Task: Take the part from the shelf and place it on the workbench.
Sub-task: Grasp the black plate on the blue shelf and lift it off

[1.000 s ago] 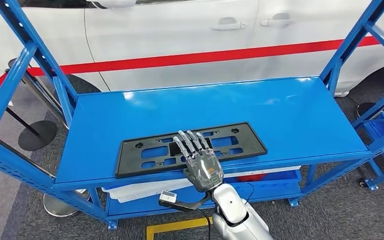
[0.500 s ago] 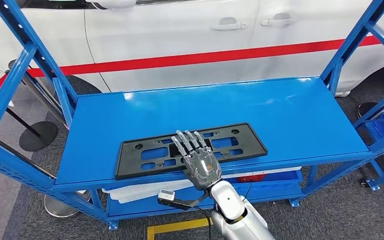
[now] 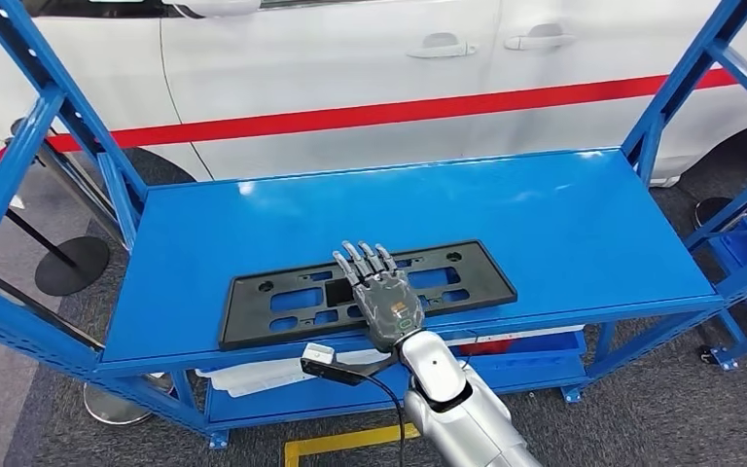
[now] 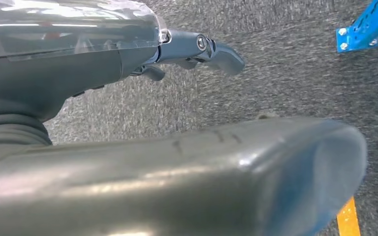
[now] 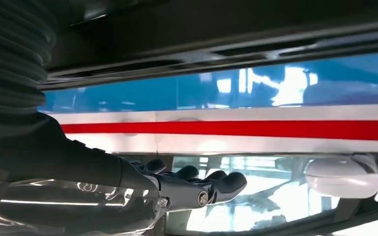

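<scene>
Head view, left to right. Blue shelf: the black part lies flat near the shelf's front edge, left of centre. My right hand hovers palm-down above the part's middle, fingers straight and slightly apart, clamped on nothing. Behind the shelf stands a white car with a red stripe. Left wrist view: my left hand hangs over grey carpet; I cannot tell whether its fingers are apart or together.
</scene>
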You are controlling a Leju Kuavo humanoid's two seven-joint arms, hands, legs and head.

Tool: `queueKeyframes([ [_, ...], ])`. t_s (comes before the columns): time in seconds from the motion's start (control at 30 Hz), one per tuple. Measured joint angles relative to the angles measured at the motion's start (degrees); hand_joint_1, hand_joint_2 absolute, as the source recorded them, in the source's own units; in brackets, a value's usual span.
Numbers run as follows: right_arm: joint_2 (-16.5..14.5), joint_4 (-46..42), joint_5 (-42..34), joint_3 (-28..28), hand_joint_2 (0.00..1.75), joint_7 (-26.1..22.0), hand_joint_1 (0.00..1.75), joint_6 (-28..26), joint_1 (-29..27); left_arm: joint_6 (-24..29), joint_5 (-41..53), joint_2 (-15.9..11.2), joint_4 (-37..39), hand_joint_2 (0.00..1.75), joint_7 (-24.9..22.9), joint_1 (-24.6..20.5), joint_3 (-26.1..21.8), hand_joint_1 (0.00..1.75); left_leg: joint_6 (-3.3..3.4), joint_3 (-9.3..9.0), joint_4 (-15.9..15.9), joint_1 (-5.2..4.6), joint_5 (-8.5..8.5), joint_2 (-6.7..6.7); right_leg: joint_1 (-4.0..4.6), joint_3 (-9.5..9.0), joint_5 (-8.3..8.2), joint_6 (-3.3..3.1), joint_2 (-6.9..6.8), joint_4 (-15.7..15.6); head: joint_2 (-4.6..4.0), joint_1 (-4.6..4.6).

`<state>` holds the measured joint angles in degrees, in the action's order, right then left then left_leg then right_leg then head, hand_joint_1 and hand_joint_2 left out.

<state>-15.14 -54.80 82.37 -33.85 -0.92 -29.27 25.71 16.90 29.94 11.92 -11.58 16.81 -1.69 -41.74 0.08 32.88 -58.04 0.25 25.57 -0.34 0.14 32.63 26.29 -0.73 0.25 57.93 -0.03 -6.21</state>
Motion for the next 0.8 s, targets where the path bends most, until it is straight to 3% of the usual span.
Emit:
queueKeyframes([
  [0.03,-0.17,0.35,-0.20,0.04,1.75,-0.08,1.54,0.21,0.12,0.01,-0.03,0.16,0.00,0.00,-0.04,-0.03,-0.05,0.00,0.27,-0.02,0.10,0.10,-0.09,0.01,-0.01,0.03,0.09,0.30,0.00,0.05,0.00,0.00],
  [0.1,-0.47,1.00,-0.79,0.23,1.75,-0.34,1.59,0.77,0.44,0.05,-0.11,0.40,0.00,0.00,-0.07,-0.04,-0.21,0.00,0.94,-0.12,0.43,0.31,-0.32,0.10,-0.14,0.88,1.48,0.91,-0.01,1.97,-0.01,0.01],
  [0.2,-0.67,2.06,-1.39,0.54,1.75,-0.59,1.75,1.38,0.90,0.08,-0.16,0.64,0.00,0.00,-0.07,-0.10,-0.43,0.00,1.49,-0.06,0.56,0.37,-0.42,0.22,-0.45,5.98,6.60,1.62,-0.06,12.45,-0.01,0.00],
  [0.23,-0.68,2.44,-1.46,0.58,1.75,-0.61,1.75,1.47,0.93,0.08,-0.16,0.67,0.00,0.00,-0.07,-0.10,-0.50,0.00,1.50,-0.05,0.54,0.37,-0.41,0.21,-0.54,7.71,7.54,1.75,-0.07,15.73,-0.01,0.00],
  [0.27,-0.68,2.80,-1.57,0.63,1.75,-0.63,1.75,1.56,0.93,0.08,-0.17,0.67,0.00,0.00,-0.07,-0.09,-0.60,0.00,1.50,-0.08,0.52,0.37,-0.38,0.18,-0.63,8.60,7.36,1.81,-0.08,17.14,-0.01,0.00],
  [0.3,-0.68,3.11,-1.76,0.70,1.75,-0.67,1.75,1.67,0.95,0.09,-0.17,0.72,0.00,0.00,-0.07,-0.08,-0.71,0.00,1.46,-0.17,0.50,0.37,-0.33,0.12,-0.72,8.27,5.98,1.79,-0.09,16.04,0.00,0.00],
  [0.37,-0.75,3.60,-2.33,0.87,1.75,-0.84,1.75,1.92,1.13,0.09,-0.17,0.87,0.00,0.00,-0.08,-0.09,-0.86,0.00,1.23,-0.44,0.46,0.37,-0.14,0.01,-0.84,4.93,1.59,1.49,-0.13,8.37,0.00,0.01],
  [0.43,-0.88,4.02,-3.02,1.06,1.75,-1.10,1.75,2.15,1.47,0.09,-0.16,1.04,0.00,0.00,-0.14,-0.14,-0.91,0.00,0.76,-0.41,0.31,0.17,0.05,-0.04,-0.60,2.02,-0.85,1.10,-0.12,1.73,0.01,0.01],
  [0.53,-0.98,4.49,-3.88,1.30,1.75,-1.53,1.75,2.28,1.75,0.09,-0.09,1.10,0.00,0.00,-0.22,-0.19,-0.96,0.00,-0.23,-0.36,0.48,0.09,0.05,-0.03,-0.33,1.57,-1.10,0.44,0.01,0.18,0.00,0.00],
  [0.6,-1.07,4.58,-4.38,1.32,1.75,-1.72,1.75,2.25,1.87,0.08,-0.01,1.10,0.00,0.00,-0.23,-0.19,-0.98,0.00,-0.85,-0.07,-0.63,0.20,1.03,0.00,-0.56,1.26,-1.29,-0.25,-0.01,-0.30,-0.01,0.01],
  [0.63,-1.14,4.59,-4.58,1.33,1.75,-1.78,1.75,2.25,1.91,0.07,0.03,1.10,0.00,0.00,-0.23,-0.21,-0.98,0.00,-1.11,0.82,-2.73,0.27,2.37,0.02,-0.67,1.10,-1.37,-0.59,-0.09,-0.54,-0.01,0.01],
  [0.73,-1.20,4.58,-5.14,1.34,1.75,-1.96,1.75,2.31,1.71,0.04,0.08,1.09,0.00,0.00,-0.22,-0.13,-0.99,0.00,-1.66,5.96,-13.68,0.45,7.46,0.06,-0.50,1.04,-1.28,-1.14,-0.27,-0.59,0.00,0.00],
  [0.77,-1.18,4.57,-5.34,1.34,1.75,-2.04,1.75,2.36,1.62,0.06,0.08,1.09,0.00,0.00,-0.25,-0.07,-1.01,0.00,-1.77,6.99,-15.85,0.46,7.91,0.06,-0.43,1.03,-1.24,-1.20,-0.27,-0.55,0.01,0.00],
  [0.8,-1.16,4.55,-5.53,1.35,1.75,-2.14,1.75,2.41,1.55,0.08,0.08,1.08,0.00,0.00,-0.27,-0.02,-1.03,0.00,-1.82,7.02,-15.89,0.47,7.26,0.07,-0.38,1.01,-1.19,-1.21,-0.22,-0.49,0.01,0.00],
])
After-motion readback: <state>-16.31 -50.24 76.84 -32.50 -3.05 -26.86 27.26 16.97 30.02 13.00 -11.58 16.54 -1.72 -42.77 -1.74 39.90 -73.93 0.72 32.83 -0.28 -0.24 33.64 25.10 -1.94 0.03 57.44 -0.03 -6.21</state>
